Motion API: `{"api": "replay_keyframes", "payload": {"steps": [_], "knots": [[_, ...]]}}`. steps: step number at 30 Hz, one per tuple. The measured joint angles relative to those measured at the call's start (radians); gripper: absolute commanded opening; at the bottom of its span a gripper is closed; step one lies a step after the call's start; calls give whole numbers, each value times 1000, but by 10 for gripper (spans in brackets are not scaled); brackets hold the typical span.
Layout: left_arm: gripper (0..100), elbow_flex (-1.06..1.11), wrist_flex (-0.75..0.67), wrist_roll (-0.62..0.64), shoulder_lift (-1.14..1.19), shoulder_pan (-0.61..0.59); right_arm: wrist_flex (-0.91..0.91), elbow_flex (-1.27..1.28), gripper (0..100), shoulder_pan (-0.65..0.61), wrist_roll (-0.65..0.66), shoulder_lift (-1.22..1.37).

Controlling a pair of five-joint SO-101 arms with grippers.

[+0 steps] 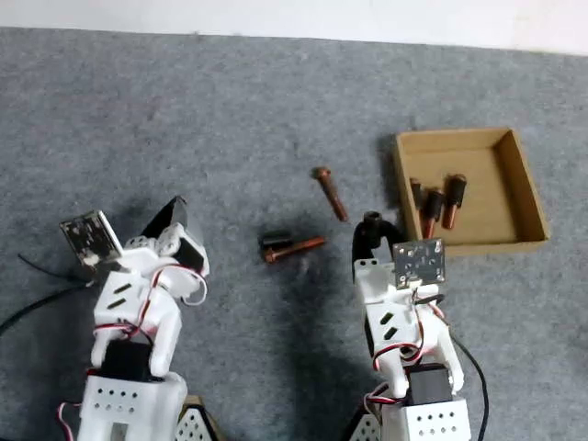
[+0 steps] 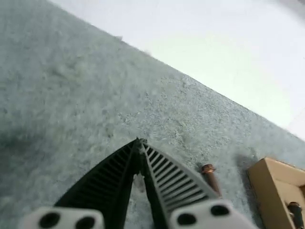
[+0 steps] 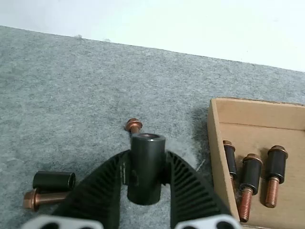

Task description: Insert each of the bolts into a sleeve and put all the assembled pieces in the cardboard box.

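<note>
While the right gripper [image 3: 146,162] is clamped across a black sleeve [image 3: 147,148] held bore-upward, the left gripper [image 2: 139,143] hangs closed and empty over the grey mat [image 1: 184,119]. A lone bolt [image 1: 330,194] lies just beyond the held sleeve. A second bolt [image 1: 294,249] lies just beside a loose sleeve [image 1: 275,240]. Three assembled pieces [image 1: 432,209] rest in the cardboard box [image 1: 450,138]. Bolts and sleeves appear rigid, smooth and light, and would probably roll, so they are best gripped mid-length across the shank or barrel. Open mat surrounds the loose parts, and the box wall stands near the right gripper.
</note>
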Motion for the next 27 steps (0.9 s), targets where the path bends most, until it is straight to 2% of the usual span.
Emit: {"api": "replay_keyframes", "payload": {"steps": [3,8,13,18,27], "knots": [[11,-103,11,15,140,15,0,0,5,0,0,0],[11,-304,6,20,494,195,0,0,5,2,0,0],[11,-477,-130,18,890,365,0,0,5,71,0,0],[11,-681,-164,28,1208,407,5,0,5,144,-31,0],[11,-1025,-167,31,1625,471,5,0,5,146,-64,0]]}}
